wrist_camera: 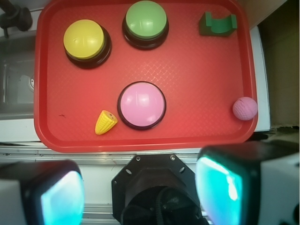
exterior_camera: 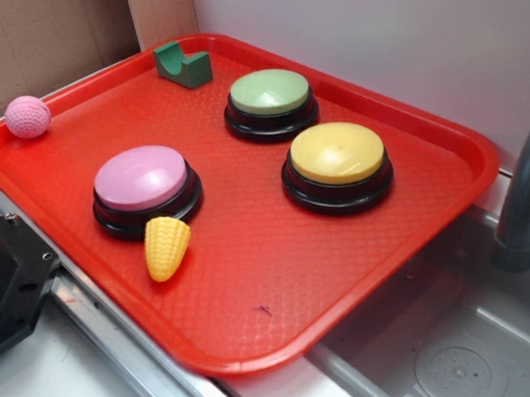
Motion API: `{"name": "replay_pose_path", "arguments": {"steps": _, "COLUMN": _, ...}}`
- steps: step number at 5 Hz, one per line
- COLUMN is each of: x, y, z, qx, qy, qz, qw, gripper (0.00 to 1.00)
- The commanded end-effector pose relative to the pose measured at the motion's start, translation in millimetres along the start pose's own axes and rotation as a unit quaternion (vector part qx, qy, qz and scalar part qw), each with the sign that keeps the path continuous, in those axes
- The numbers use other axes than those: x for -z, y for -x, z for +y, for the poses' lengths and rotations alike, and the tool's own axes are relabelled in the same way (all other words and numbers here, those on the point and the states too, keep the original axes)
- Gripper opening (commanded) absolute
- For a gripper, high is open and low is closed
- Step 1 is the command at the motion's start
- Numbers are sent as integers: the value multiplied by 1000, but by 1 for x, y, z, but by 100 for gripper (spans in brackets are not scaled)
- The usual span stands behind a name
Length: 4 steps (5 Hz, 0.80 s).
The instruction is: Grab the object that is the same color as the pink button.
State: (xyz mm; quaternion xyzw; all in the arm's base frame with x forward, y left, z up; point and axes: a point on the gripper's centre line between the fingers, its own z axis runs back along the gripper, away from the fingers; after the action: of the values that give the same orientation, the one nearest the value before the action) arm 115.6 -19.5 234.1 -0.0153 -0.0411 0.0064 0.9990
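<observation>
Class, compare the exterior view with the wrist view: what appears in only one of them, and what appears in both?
Only the exterior view shows the sink's whole drain. Only the wrist view shows the open gripper and its fingers. Both show the red tray, pink ball, pink button, green button, yellow button, toy corn and green block.
</observation>
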Motion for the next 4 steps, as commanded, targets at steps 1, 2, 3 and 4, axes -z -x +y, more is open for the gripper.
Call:
{"name": "replay_pose_path", "arguments": {"steps": 1, "x": 0, "y": 0, "z": 0, "qx": 0, "qy": 0, "qz": 0, "qw": 1000, "gripper": 100}}
{"name": "replay_pose_path", "arguments": {"steps": 2, "x": 37, "y": -23, "z": 51, "qx": -71, "qy": -24, "qz": 5, "qw": 997, "gripper": 100}}
{"name": "replay_pose_path", "arguments": {"steps": 3, "x": 57, "y": -34, "z": 82, "qx": -114, "qy": -38, "qz": 0, "qw": 993, "gripper": 100}}
{"name": "replay_pose_path", "arguments": {"steps": 4, "x": 76, "y": -34, "z": 110, "qx": -220, "qy": -67, "qz": -7, "qw": 973, "gripper": 100}}
